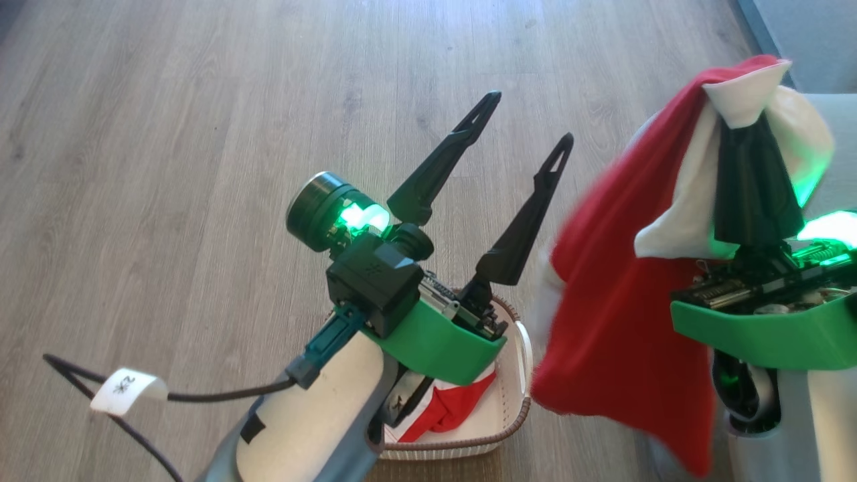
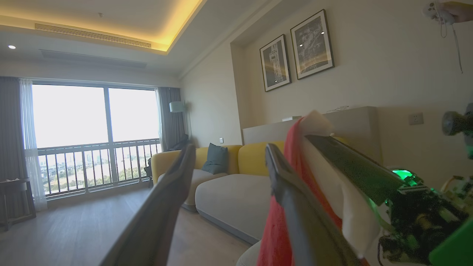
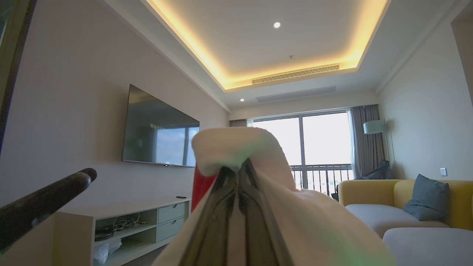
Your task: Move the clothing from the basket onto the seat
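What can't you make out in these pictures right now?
- Contents of basket: head view, left forearm covers most; one red-and-white garment partly shows.
- Fingertips of right gripper: right wrist view, buried in held garment.
- Most of seat: head view, behind held garment, cut by right edge.

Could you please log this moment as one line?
left gripper: open, empty | right gripper: shut on red-and-white garment | second garment: in basket

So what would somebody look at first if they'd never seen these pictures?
The big red-and-white garment catches the eye first: it hangs at the right of the head view, pinched near its top in the robot's shut right hand. Next comes the left hand in the middle, its two long dark fingers spread wide and empty above the white basket, where a second garment lies.
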{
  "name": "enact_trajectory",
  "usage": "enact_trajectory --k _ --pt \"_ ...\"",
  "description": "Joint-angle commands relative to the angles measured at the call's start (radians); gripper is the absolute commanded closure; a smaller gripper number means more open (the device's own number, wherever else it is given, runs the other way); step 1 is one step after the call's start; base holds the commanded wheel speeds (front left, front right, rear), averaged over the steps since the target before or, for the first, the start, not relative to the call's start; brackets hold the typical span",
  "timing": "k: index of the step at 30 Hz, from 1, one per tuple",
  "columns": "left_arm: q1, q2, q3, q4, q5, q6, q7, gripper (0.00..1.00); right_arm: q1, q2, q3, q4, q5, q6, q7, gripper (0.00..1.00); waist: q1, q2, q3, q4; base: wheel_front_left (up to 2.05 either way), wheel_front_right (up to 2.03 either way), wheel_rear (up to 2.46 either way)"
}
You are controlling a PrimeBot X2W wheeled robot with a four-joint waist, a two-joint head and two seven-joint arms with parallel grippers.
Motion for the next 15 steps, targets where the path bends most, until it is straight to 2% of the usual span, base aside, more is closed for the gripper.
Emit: enact_trajectory --k 1,15 --pt "-0.028 0.009 0.041 -0.018 0.005 -0.002 -0.005 0.0 -0.057 0.012 0.009 -0.034 0.008 0.0 -0.002 1.0 0.0 -0.0001 0.001 -0.001 0.0 0.0 0.0" --pt "0.007 0.009 0.065 0.025 0.012 -0.013 -0.005 0.0 -0.109 0.012 -0.037 0.026 -0.01 0.0 -0.002 1.0 0.0 -0.0001 -0.002 0.012 0.0 0.0 0.0"
